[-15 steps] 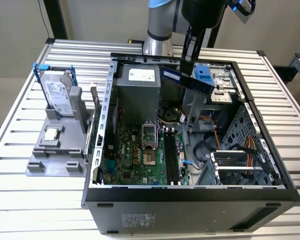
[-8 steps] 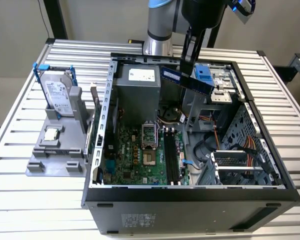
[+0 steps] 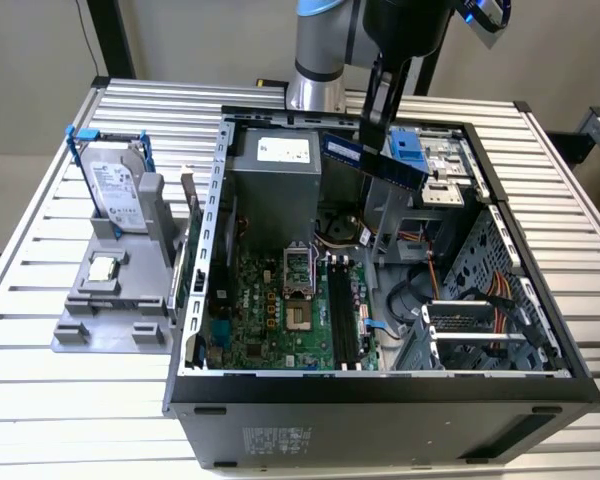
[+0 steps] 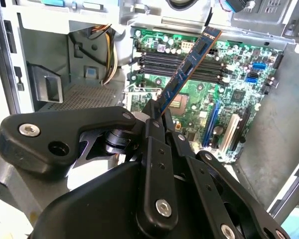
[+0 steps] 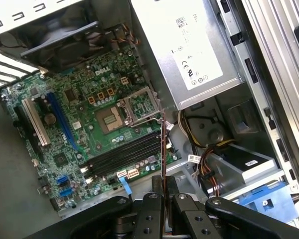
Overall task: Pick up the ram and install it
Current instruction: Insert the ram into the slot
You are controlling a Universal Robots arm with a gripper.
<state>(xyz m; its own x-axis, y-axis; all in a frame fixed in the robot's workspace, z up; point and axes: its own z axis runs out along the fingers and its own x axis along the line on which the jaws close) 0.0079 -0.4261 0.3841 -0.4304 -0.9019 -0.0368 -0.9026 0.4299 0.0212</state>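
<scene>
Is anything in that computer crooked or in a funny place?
Yes. The memory stick hangs slanted in the air above the open case, pinched by the tool, not sitting in the long black slots below.

One ram (image 3: 400, 170), one hard drive (image 3: 115, 190), one processor chip (image 3: 103, 268), one computer case (image 3: 380, 430).

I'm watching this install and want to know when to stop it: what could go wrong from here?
The hand holds the ram tilted above the open case, so it may reach the black slots askew and jam or bend. The grip is on a thin board, so pressing down might make it slip. Loose cables near the slots could snag.
</scene>
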